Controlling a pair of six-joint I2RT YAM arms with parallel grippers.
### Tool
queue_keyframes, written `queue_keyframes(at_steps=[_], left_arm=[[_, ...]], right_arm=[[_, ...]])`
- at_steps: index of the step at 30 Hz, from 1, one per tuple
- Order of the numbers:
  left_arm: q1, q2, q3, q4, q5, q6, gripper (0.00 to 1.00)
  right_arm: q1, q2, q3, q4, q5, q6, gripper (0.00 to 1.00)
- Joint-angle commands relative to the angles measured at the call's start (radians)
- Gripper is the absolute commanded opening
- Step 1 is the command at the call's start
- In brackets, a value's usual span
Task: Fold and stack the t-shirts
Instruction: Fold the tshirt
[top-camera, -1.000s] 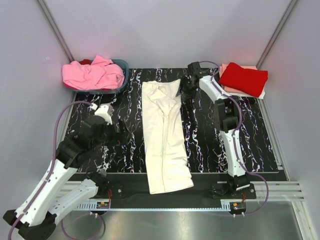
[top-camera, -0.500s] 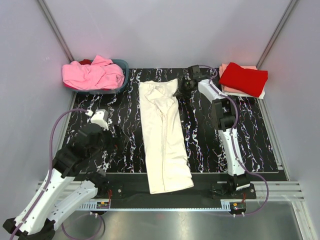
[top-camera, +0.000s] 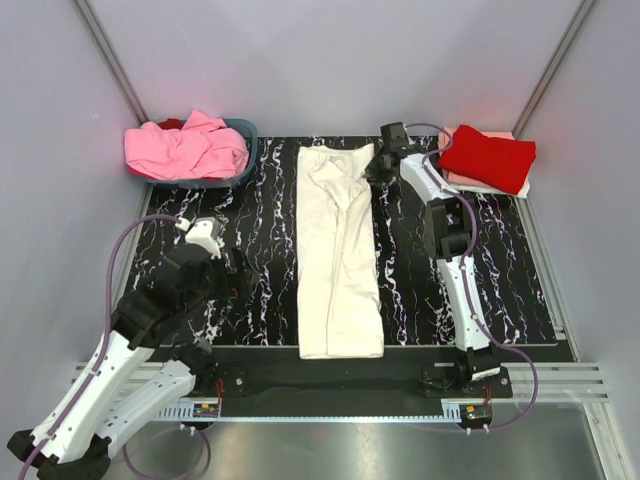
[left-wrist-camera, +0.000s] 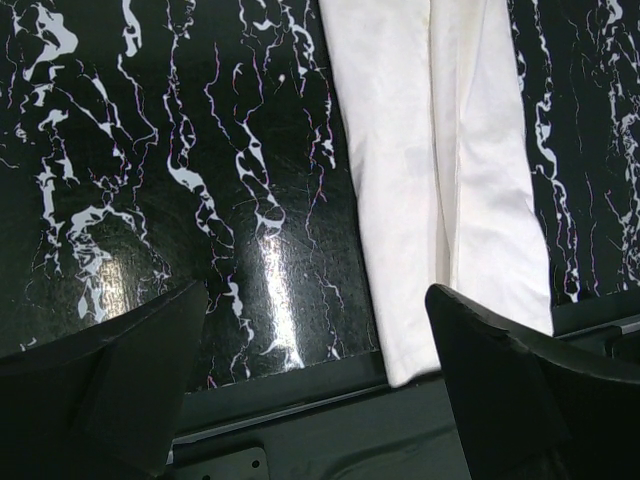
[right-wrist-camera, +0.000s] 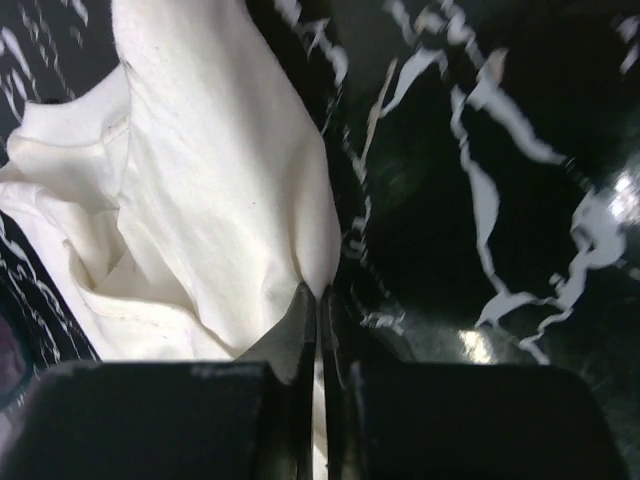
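The black marbled table (top-camera: 250, 200) carries the cream-white t-shirt (top-camera: 338, 260), folded into a long narrow strip down the middle. Its collar end lies at the far side, and its hem reaches just past the table's near edge. At the far left corner, a blue-grey basket (top-camera: 247, 132) holds a crumpled pink t-shirt (top-camera: 185, 150). At the far right corner, a folded red t-shirt (top-camera: 487, 157) lies on top of a pale peach t-shirt (top-camera: 458, 178). The right gripper (right-wrist-camera: 320, 295) reaches to the strip's far right edge, its jaws pinched together on a fold of cream cloth beside the collar. The left gripper (left-wrist-camera: 320, 400) hangs above bare table to the left of the strip, jaws spread wide and holding nothing.
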Motion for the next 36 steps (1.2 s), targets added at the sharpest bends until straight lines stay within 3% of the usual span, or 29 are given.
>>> queue_keyframes(at_steps=[1,6,9,10,14,17,20,24,27,30,33,36], left_arm=[[0.000,0.007,-0.005,0.049,-0.018,0.001,0.97],[0.000,0.015,-0.008,0.046,-0.020,-0.002,0.97],[0.000,0.020,-0.008,0.044,-0.020,-0.004,0.97],[0.000,0.024,-0.007,0.046,-0.021,-0.002,0.97],[0.000,0.035,-0.008,0.044,-0.029,-0.007,0.96],[0.000,0.056,-0.010,0.043,-0.033,-0.010,0.96],[-0.002,0.115,0.001,0.030,-0.032,-0.022,0.93],[-0.023,0.167,-0.056,0.090,0.040,-0.103,0.90],[-0.083,0.196,-0.154,0.223,0.095,-0.259,0.89],[-0.155,0.254,-0.201,0.347,0.098,-0.345,0.88],[-0.222,0.323,-0.235,0.415,0.105,-0.390,0.87],[-0.268,0.368,-0.274,0.483,0.120,-0.438,0.86]], right_arm=[[-0.026,0.111,0.185,-0.047,0.088,0.032,0.00],[-0.031,0.220,0.323,0.023,-0.051,0.020,0.00],[-0.034,0.210,0.321,0.036,-0.094,-0.010,0.31],[-0.037,0.194,0.308,0.033,-0.096,-0.021,0.54],[-0.055,0.058,0.178,0.047,-0.093,-0.072,0.77],[-0.074,-0.068,0.101,0.036,-0.093,-0.129,0.84],[-0.085,-0.200,0.017,-0.053,-0.069,-0.181,0.84],[-0.085,-0.545,-0.384,-0.018,-0.094,-0.190,0.81],[-0.086,-0.779,-0.879,0.034,-0.169,-0.153,0.73],[-0.068,-0.980,-1.195,0.048,-0.225,-0.126,0.71],[-0.014,-1.173,-1.432,0.036,-0.219,-0.078,0.69],[0.108,-1.344,-1.613,0.062,-0.211,0.034,0.61]])
